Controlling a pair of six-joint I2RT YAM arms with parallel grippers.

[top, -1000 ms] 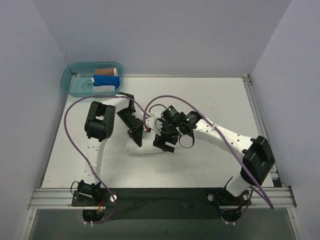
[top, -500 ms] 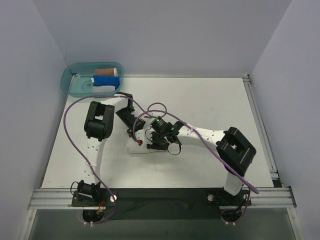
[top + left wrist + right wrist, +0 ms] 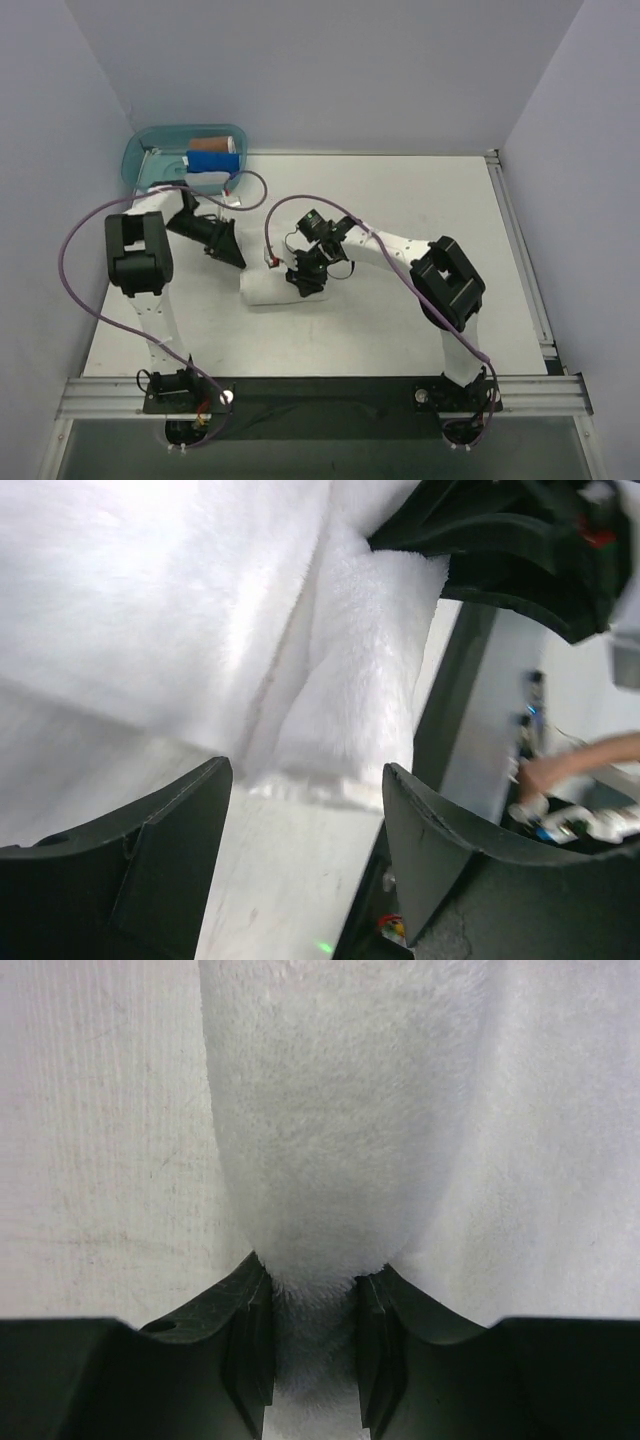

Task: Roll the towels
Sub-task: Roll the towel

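Observation:
A white towel (image 3: 262,291) lies in a partly rolled bundle on the table, left of centre. My right gripper (image 3: 302,282) is down on its right end. In the right wrist view the right gripper (image 3: 310,1305) is shut on a thick fold of the towel (image 3: 330,1110). My left gripper (image 3: 233,257) is just left of the towel and clear of it. In the left wrist view the left gripper (image 3: 305,820) is open and empty, with the towel's rolled end (image 3: 350,700) just beyond the fingertips.
A teal bin (image 3: 140,165) stands at the far left corner with a blue towel (image 3: 212,160) and a brown towel (image 3: 213,142) in it. Purple cables loop above both arms. A metal rail (image 3: 320,388) runs along the near edge.
My left arm has swung left and its gripper has drawn back off the towel. My right gripper has moved left onto the towel, which has shifted slightly left.

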